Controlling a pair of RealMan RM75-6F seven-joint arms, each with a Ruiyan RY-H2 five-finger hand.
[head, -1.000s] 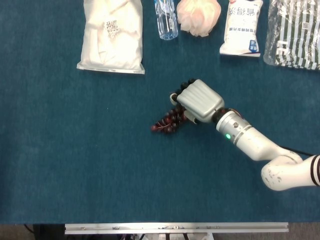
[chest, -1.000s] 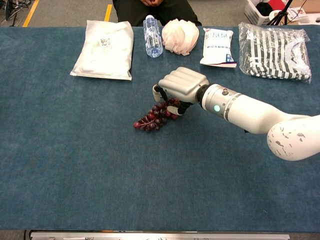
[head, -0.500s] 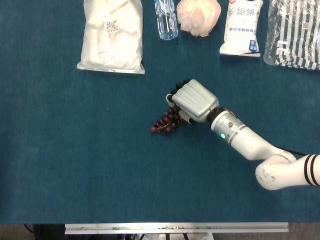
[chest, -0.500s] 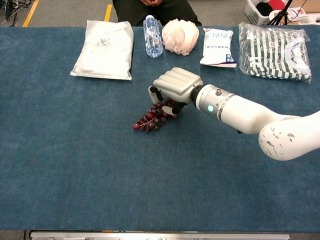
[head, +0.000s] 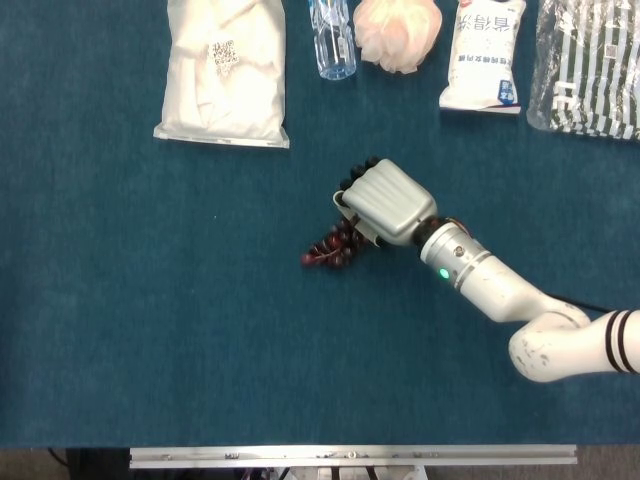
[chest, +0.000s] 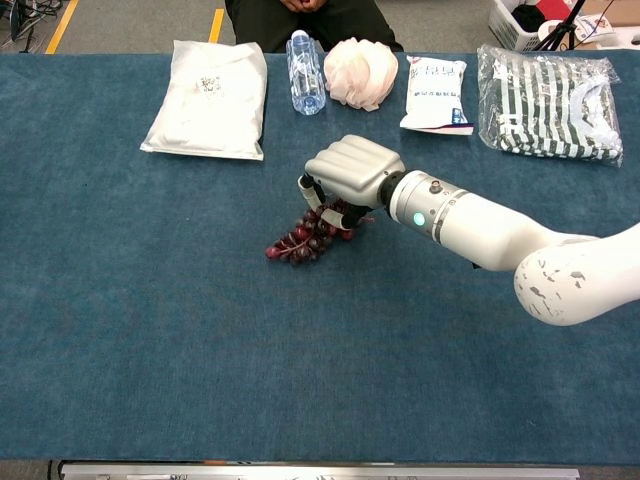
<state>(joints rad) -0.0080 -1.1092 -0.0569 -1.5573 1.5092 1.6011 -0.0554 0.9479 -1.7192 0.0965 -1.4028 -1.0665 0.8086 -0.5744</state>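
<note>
Right robot hand (chest: 352, 172) curled over, gripping upper end of grape bunch (chest: 303, 237); lower end resting on blue surface (chest: 150, 300).

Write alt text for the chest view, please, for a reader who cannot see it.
A white robot right hand curls over the upper end of a dark red grape bunch on a blue cloth table. Packaged goods and a clear plastic water bottle line the far edge.
</note>
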